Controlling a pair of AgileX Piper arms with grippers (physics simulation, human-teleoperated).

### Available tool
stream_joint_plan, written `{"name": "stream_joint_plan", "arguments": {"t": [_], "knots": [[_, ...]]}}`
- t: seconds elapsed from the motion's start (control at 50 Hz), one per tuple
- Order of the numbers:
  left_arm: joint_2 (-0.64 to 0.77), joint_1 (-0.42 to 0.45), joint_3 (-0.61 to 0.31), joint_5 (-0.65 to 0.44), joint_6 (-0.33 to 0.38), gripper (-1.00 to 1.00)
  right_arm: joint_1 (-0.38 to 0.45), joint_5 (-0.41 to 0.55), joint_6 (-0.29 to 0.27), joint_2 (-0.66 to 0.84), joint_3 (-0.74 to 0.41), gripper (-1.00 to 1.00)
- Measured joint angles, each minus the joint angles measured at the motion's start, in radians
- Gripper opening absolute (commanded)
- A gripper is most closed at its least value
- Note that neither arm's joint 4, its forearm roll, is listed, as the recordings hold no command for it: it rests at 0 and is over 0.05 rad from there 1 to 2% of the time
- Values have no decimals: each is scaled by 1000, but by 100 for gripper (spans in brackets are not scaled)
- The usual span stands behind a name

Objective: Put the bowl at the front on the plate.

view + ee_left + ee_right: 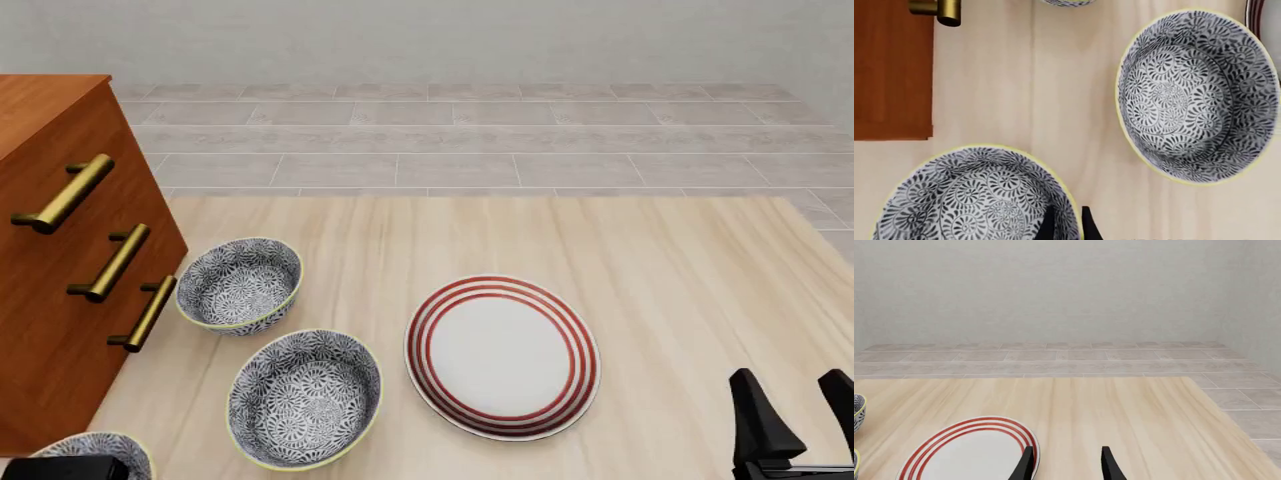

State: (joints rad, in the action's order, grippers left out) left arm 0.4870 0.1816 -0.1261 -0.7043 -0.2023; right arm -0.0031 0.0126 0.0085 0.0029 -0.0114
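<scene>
Left jaws [1066, 225] narrowly parted over the rim of the front blue-and-white floral bowl [94, 452] at the tabletop's [694, 270] near-left corner — nothing gripped yet. Right jaws [794, 412] open, idle beside the red-ringed white plate [502, 356] — left arm's nearer.

A pale wooden table [667, 280] is seen, with grain running across it. On it a white plate [503, 355] ringed in red is laid flat, right of centre. Three patterned bowls are set in a triangle at the left: the far bowl [240, 284], the middle bowl [304, 398] just beside the plate, and the front bowl [94, 452], cut off by the lower edge.
</scene>
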Motion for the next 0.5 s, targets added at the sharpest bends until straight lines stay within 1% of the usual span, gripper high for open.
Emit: {"name": "stream_joint_plan", "arguments": {"t": [0.08,0.36,0.5], "knots": [[-24,5,-12,-31,-4,-100,0,0,0,0,0,100],[-100,23,-93,-142,22,-100,0,0,0,0,0,100],[-124,35,-129,-179,33,-100,0,0,0,0,0,100]]}}
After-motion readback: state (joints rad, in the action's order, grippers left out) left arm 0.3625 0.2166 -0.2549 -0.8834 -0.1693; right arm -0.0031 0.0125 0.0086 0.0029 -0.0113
